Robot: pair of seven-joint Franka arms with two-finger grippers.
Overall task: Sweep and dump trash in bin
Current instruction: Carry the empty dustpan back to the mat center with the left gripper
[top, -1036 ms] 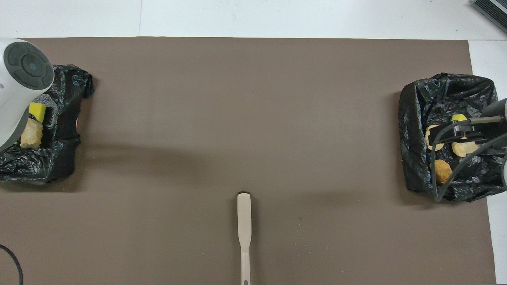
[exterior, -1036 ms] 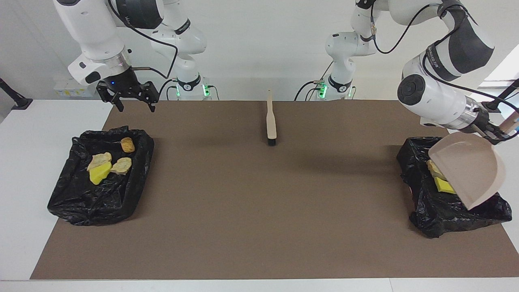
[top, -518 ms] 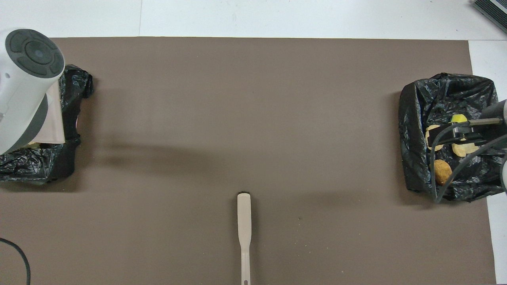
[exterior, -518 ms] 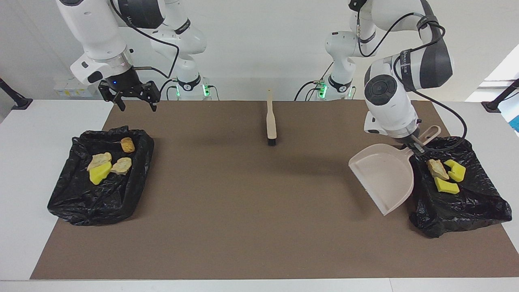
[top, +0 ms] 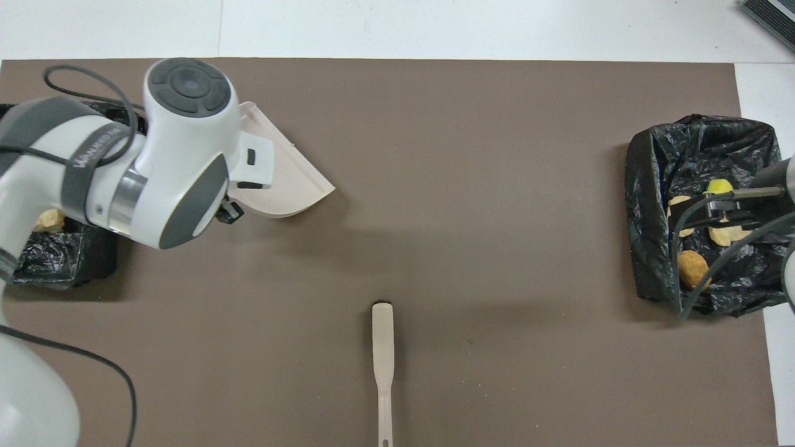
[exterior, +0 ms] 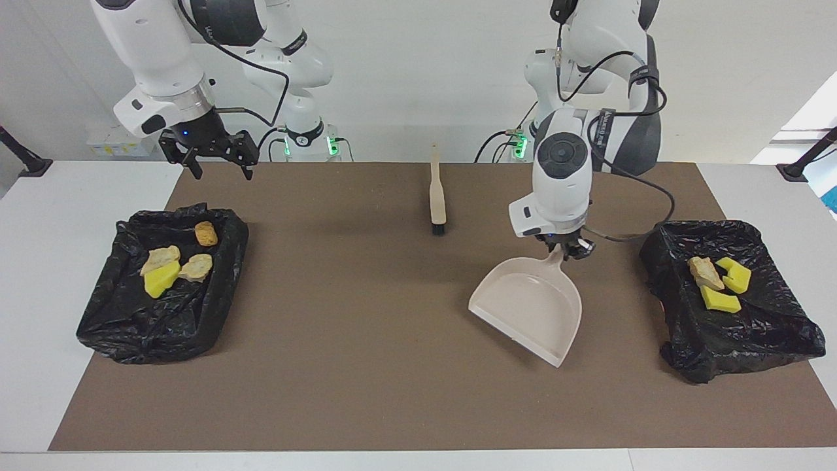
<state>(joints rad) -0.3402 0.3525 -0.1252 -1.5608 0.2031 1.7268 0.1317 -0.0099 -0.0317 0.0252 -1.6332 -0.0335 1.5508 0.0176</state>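
A: The left tool (exterior: 563, 246) is clamped on the handle of the dustpan (exterior: 529, 306), over the brown mat (exterior: 366, 340) on the desk.
B: The right tool (exterior: 212, 157) hangs open. The trash (exterior: 171, 261) (yellow and tan scraps) lies in both black bin bags (exterior: 131, 320).

Trash (exterior: 716, 282) in bins (exterior: 778, 327), brush (exterior: 437, 196) between them.

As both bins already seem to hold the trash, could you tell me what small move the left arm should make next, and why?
Probably lower the dustpan onto the brown mat and let go. The left gripper holds its handle over the mat, the pan looks empty, no scraps lie on the mat, and the sponge pieces rest in the bin. The right gripper waits open.
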